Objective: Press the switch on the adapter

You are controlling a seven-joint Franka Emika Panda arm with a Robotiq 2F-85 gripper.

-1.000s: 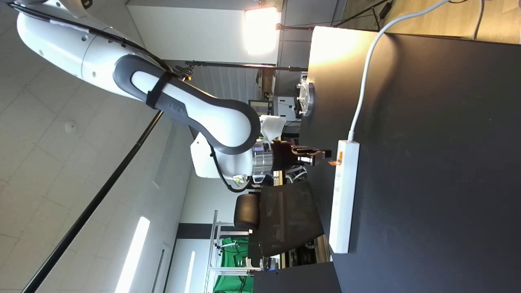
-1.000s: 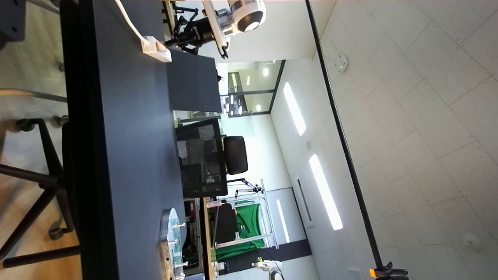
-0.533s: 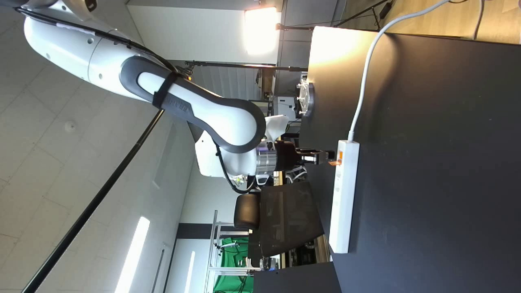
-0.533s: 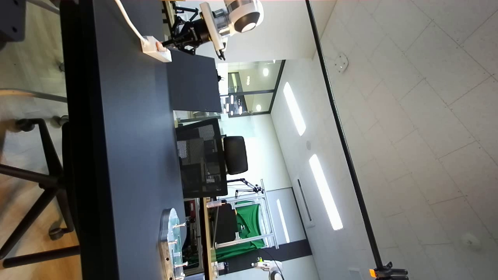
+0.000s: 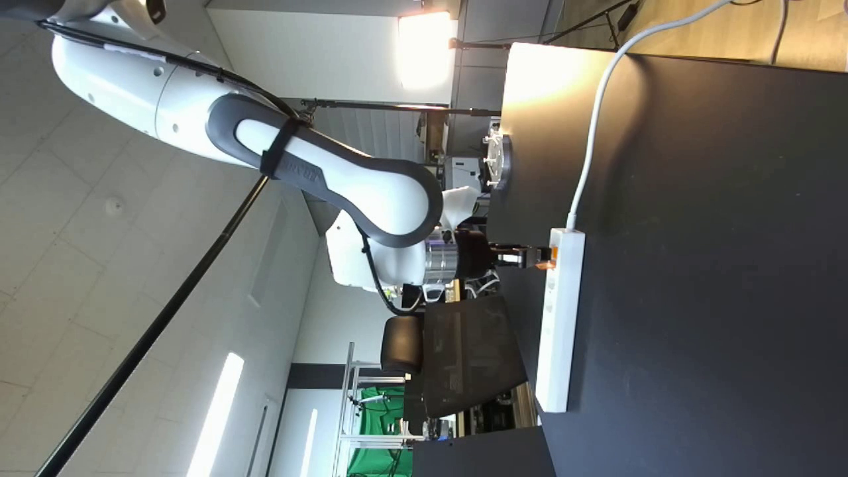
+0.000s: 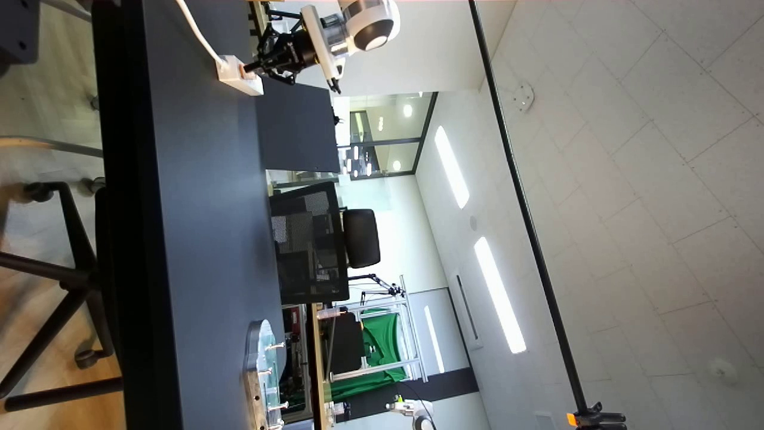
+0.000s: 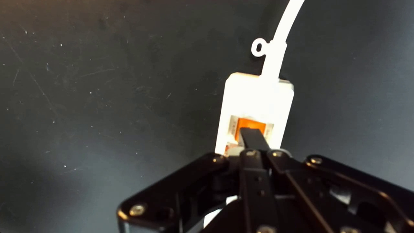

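Note:
The adapter is a white power strip lying flat on the black table; it shows in both exterior views [image 5: 560,324] [image 6: 236,79] and in the wrist view [image 7: 255,97]. Its orange switch [image 7: 248,124] is near the cable end, and orange also shows in an exterior view [image 5: 554,258]. My gripper [image 7: 253,130] is shut and empty, fingers together, pointing down. In both exterior views the fingertips [image 5: 551,256] [image 6: 247,68] are right at the switch. They cover part of it in the wrist view. I cannot tell whether the switch is pushed down.
A white cable [image 5: 593,126] runs from the strip's end across the table [image 5: 695,265]. A clear plate with metal posts [image 6: 268,376] stands on the table away from the strip. Black chairs [image 6: 310,245] and a dark panel [image 6: 298,125] are beyond the table's edge.
The gripper has moved down, from just above the strip to the orange switch. Its fingers stay shut. The strip and cable have not moved.

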